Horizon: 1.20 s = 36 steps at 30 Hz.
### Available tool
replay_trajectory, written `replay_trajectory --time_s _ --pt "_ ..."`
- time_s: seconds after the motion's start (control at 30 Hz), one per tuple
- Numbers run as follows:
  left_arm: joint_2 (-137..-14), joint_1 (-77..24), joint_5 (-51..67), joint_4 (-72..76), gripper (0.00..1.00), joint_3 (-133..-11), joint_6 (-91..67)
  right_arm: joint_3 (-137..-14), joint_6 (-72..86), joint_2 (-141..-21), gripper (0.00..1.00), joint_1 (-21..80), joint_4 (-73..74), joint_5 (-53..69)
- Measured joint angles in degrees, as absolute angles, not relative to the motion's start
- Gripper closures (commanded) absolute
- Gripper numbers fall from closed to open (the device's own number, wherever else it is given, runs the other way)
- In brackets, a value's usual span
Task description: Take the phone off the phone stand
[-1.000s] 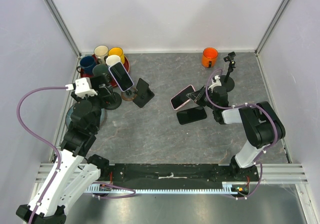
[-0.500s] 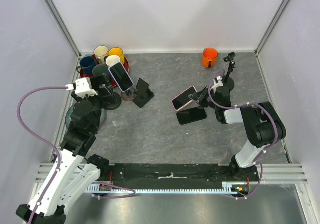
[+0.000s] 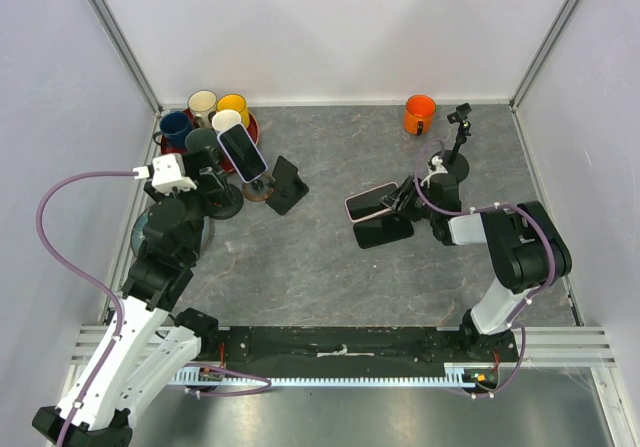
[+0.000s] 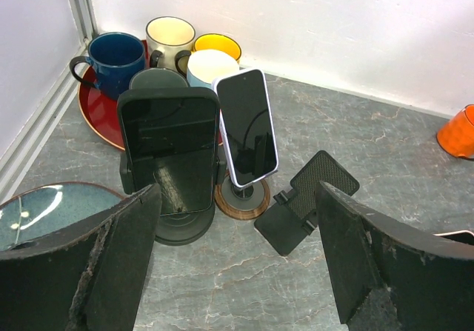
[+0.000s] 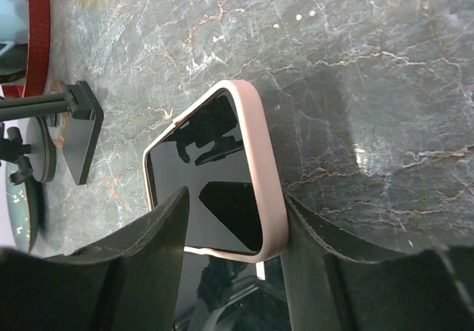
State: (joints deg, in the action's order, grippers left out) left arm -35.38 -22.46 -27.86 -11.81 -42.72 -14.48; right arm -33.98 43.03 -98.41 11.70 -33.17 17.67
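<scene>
Right of centre, your right hand (image 3: 397, 200) has let go of the pink phone (image 3: 368, 203). Draw the open hand back, clear of both phones.

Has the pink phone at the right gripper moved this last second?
Yes. The pink phone, just released by the right gripper, has sunk and flattened toward the black phone on the table.

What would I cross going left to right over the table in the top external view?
Dark blue ceramic mug → white-edged upright phone → empty black folding stand → pink-cased phone, just released by the right gripper → orange ceramic mug → black pole stand with a clamp.
</scene>
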Motion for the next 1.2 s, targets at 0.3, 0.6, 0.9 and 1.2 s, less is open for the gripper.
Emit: replay_trajectory --time_s 0.3,0.6,0.9,1.2 --pt "-35.8 -22.5 -27.2 -11.8 0.11 -42.7 -14.5 -35.1 38.6 -94.5 0.13 12.2 -26.7 13.7" --pt "-36.0 -22.5 -26.8 -11.8 0.11 -42.7 -14.5 -36.1 33.3 -88.0 0.02 12.6 -14.7 5.6" --pt "-36.5 -22.5 -26.8 -11.8 0.1 -42.7 -14.5 -39.3 25.3 -78.6 0.02 19.6 -8.6 0.2" --pt "-45.7 -22.5 -23.7 -17.9 0.05 -50.3 -16.0 -43.9 19.3 -73.8 0.02 25.9 -6.7 -1.8"
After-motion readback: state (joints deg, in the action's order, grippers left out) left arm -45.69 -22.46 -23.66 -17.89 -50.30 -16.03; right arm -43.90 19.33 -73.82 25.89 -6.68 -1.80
